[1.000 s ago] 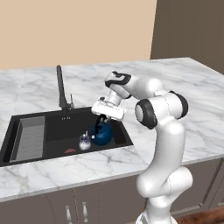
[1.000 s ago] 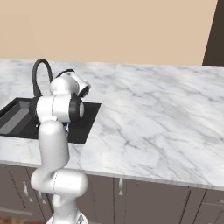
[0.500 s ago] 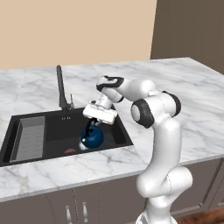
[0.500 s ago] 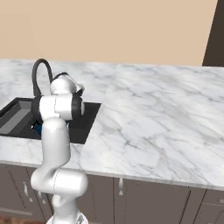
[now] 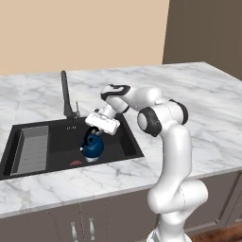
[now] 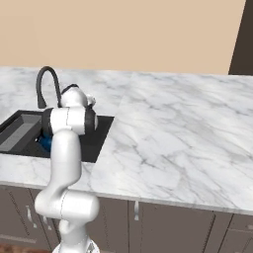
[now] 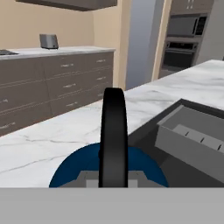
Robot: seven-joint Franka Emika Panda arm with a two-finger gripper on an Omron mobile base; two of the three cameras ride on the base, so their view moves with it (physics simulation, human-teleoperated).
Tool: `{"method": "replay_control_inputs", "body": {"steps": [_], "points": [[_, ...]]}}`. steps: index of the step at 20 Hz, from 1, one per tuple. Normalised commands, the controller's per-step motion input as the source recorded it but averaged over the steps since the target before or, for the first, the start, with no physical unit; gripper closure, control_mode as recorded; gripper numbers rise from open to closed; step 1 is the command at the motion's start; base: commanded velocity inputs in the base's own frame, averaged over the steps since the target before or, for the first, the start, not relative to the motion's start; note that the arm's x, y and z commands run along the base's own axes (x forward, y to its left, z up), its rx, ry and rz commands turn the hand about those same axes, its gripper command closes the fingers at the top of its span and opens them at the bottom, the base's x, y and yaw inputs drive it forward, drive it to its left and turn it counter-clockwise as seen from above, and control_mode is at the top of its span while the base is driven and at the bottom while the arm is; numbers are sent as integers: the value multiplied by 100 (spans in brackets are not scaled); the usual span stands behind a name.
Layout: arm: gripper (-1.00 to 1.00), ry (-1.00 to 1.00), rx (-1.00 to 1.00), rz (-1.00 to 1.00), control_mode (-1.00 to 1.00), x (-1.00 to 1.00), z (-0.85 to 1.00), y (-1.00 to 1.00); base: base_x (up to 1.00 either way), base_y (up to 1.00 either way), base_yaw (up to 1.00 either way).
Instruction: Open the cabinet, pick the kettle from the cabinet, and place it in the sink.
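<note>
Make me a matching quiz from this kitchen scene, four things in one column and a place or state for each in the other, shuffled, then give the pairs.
Things:
1. small round dark-blue kettle
2. tall black faucet
3. grey ribbed tray
4. gripper

Places or states:
A. lies in the left end of the black rectangular sink
B. stands on the marble behind the basin
C. shut on the black arched handle
D. hangs low inside the basin, right of its middle

Pairs: 1-D, 2-B, 3-A, 4-C
</note>
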Motion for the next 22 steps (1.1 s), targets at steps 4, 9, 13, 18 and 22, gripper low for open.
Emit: {"method": "replay_control_inputs", "body": {"steps": [4,9,13,18,22], "points": [[100,1,-6,-16,-100,25,-23,44,0,0,0],[100,0,-16,-16,-100,21,-20,50,0,0,0],[100,0,-20,-14,-100,11,-25,40,0,0,0],[100,1,-18,-13,-100,12,-36,28,0,0,0],[100,9,-11,-15,-100,14,-37,25,0,0,0]]}}
